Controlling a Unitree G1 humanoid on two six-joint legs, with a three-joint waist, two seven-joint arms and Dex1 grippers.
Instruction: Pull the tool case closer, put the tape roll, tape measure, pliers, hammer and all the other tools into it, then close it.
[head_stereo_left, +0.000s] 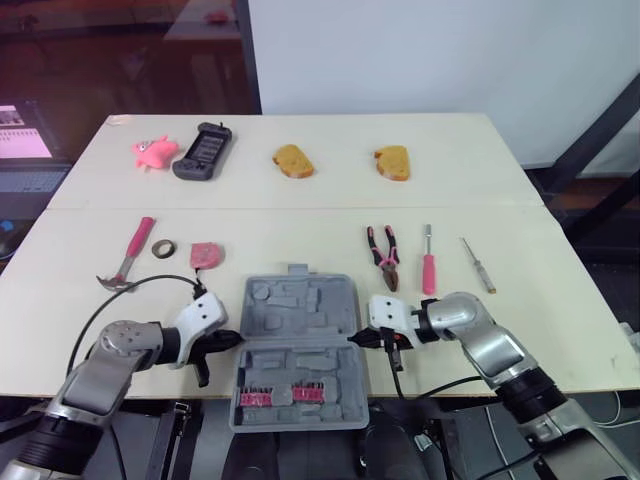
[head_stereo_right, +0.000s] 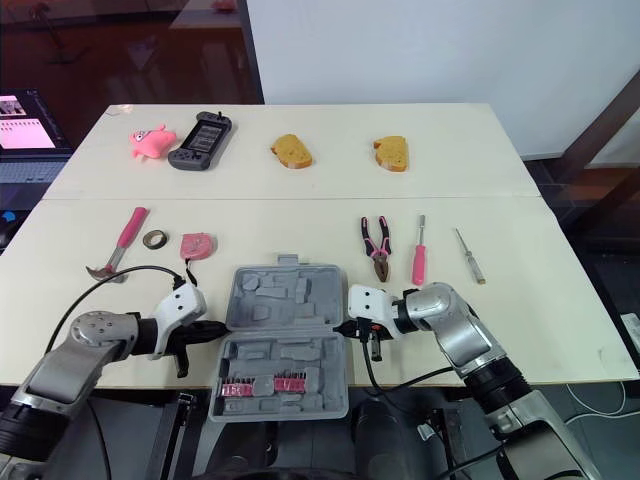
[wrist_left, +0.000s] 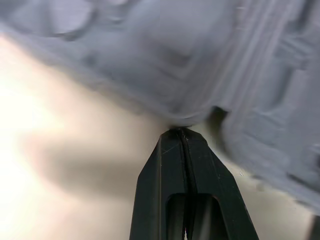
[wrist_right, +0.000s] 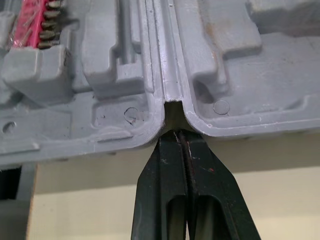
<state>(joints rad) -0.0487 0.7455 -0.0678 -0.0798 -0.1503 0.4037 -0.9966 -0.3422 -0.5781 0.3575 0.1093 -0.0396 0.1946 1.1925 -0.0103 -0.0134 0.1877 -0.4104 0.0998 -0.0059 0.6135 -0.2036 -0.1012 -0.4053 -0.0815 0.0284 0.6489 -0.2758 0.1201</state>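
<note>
The grey tool case (head_stereo_left: 300, 345) lies open at the table's front edge, its front half with pink bits (head_stereo_left: 285, 397) hanging past the edge. My left gripper (head_stereo_left: 232, 340) is shut, its tip against the case's left hinge end (wrist_left: 190, 117). My right gripper (head_stereo_left: 352, 338) is shut too, its tip in the right hinge notch (wrist_right: 172, 107). Behind the case to the left lie the pink-handled hammer (head_stereo_left: 128, 255), the tape roll (head_stereo_left: 164, 248) and the pink tape measure (head_stereo_left: 206, 255). The pliers (head_stereo_left: 384, 255), a pink screwdriver (head_stereo_left: 428, 262) and a thin screwdriver (head_stereo_left: 478, 265) lie to the right.
At the back of the table sit a pink toy pig (head_stereo_left: 153, 151), a black handheld device (head_stereo_left: 203, 151) and two bread pieces (head_stereo_left: 293, 160) (head_stereo_left: 392, 162). A seam (head_stereo_left: 300, 208) crosses the table between the two rows.
</note>
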